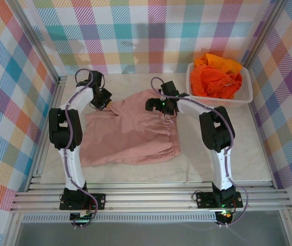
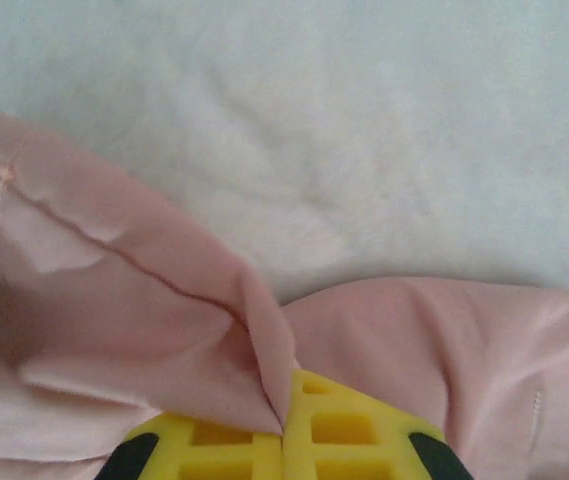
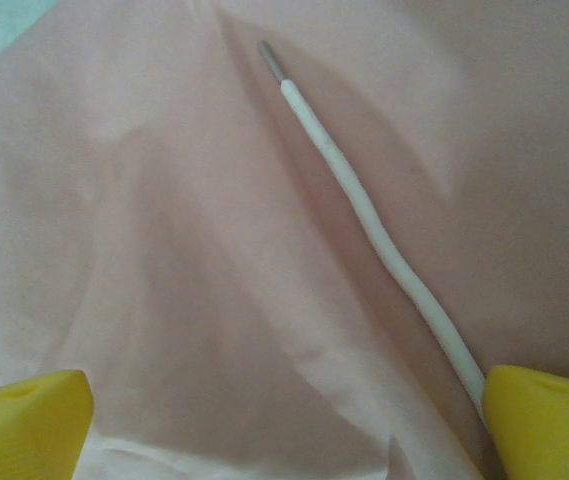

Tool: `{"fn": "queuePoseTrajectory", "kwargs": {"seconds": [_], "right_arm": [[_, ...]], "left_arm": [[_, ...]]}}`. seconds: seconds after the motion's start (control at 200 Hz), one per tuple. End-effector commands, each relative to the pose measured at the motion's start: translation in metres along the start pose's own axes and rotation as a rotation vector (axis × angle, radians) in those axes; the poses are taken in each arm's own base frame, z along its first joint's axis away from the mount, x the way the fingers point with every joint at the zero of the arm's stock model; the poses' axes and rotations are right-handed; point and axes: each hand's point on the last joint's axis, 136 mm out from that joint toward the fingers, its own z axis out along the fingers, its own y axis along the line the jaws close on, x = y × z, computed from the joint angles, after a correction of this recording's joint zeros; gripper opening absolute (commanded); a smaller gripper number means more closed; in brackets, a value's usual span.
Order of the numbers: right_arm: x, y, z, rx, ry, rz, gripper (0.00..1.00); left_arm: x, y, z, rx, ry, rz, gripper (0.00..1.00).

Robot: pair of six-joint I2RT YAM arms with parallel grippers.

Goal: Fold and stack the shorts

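Orange shorts [image 1: 217, 77] in white basket [image 1: 220, 101]

We are reading no text, label, brand or number anywhere, neither on the pink shorts [image 1: 130, 136] nor on the white basket [image 1: 222, 101].

Pale marbled table [image 1: 248, 148]; dusty pink shorts [image 1: 130, 136] lie spread across its centre, slightly rumpled; a white lattice basket [image 1: 238, 100] stands at two o'clock, apart from them.
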Motion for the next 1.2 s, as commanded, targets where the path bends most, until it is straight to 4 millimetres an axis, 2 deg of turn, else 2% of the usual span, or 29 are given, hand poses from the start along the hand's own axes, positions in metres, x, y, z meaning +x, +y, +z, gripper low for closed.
{"fn": "queuePoseTrajectory", "kwargs": {"seconds": [0.0,0.045,0.13,0.215,0.265,0.35,0.41,0.47,0.53,0.59,0.665,0.705,0.735,0.77,0.85,0.925,0.995,1.06,1.16,1.2], "right_arm": [[-0.004,-0.011,0.001,-0.012,0.003,0.087,0.99],[-0.002,-0.014,0.001,-0.008,0.008,0.101,0.99],[0.001,-0.02,0.003,0.0,0.02,0.119,1.0],[0.004,-0.023,0.001,0.009,0.022,0.122,1.0],[0.006,-0.027,0.0,0.021,0.021,0.121,0.99],[0.008,-0.031,-0.003,0.034,0.017,0.118,0.99],[0.009,-0.033,-0.006,0.039,0.021,0.112,0.99],[0.01,-0.032,-0.009,0.038,0.026,0.099,0.99],[0.01,-0.029,-0.014,0.032,0.03,0.086,0.99],[0.009,-0.022,-0.023,0.01,0.026,0.066,1.0],[0.011,-0.014,-0.033,-0.019,0.026,0.042,1.0],[0.013,-0.01,-0.039,-0.034,0.029,0.03,0.99],[0.014,-0.007,-0.042,-0.045,0.028,0.023,0.99],[0.016,-0.002,-0.048,-0.063,0.025,0.01,0.99],[0.02,0.008,-0.059,-0.094,0.009,-0.024,1.0],[0.022,0.018,-0.072,-0.117,-0.017,-0.06,0.99],[0.023,0.025,-0.085,-0.136,-0.039,-0.078,0.99],[0.025,0.031,-0.096,-0.151,-0.059,-0.099,0.99],[0.033,0.037,-0.113,-0.162,-0.087,-0.142,0.99],[0.036,0.037,-0.119,-0.16,-0.102,-0.155,1.0]], "left_arm": [[-0.013,-0.042,-0.067,0.101,-0.148,0.166,0.0],[-0.012,-0.045,-0.087,0.097,-0.218,0.234,0.0],[0.006,-0.052,-0.12,0.11,-0.339,0.384,0.0],[0.036,-0.038,-0.132,0.107,-0.409,0.465,0.0],[0.054,-0.023,-0.133,0.099,-0.427,0.474,0.01],[0.083,0.02,-0.114,0.042,-0.413,0.443,0.1],[0.1,0.05,-0.091,0.003,-0.342,0.409,0.16],[0.115,0.073,-0.07,-0.037,-0.269,0.396,0.21],[0.129,0.085,-0.055,-0.056,-0.197,0.394,0.25],[0.137,0.085,-0.051,-0.047,-0.151,0.397,0.29],[0.132,0.069,-0.07,0.006,-0.169,0.39,0.38],[0.124,0.057,-0.087,0.04,-0.202,0.381,0.55],[0.118,0.047,-0.102,0.075,-0.226,0.371,0.73],[0.11,0.035,-0.12,0.12,-0.246,0.361,0.82],[0.091,0.011,-0.154,0.226,-0.263,0.332,0.9],[0.07,0.002,-0.173,0.258,-0.261,0.296,0.91],[0.05,-0.005,-0.175,0.253,-0.265,0.297,0.91],[0.037,-0.01,-0.166,0.21,-0.258,0.32,0.91],[0.033,-0.023,-0.136,0.148,-0.161,0.393,0.9],[0.035,-0.023,-0.116,0.122,-0.108,0.416,0.9]]}}
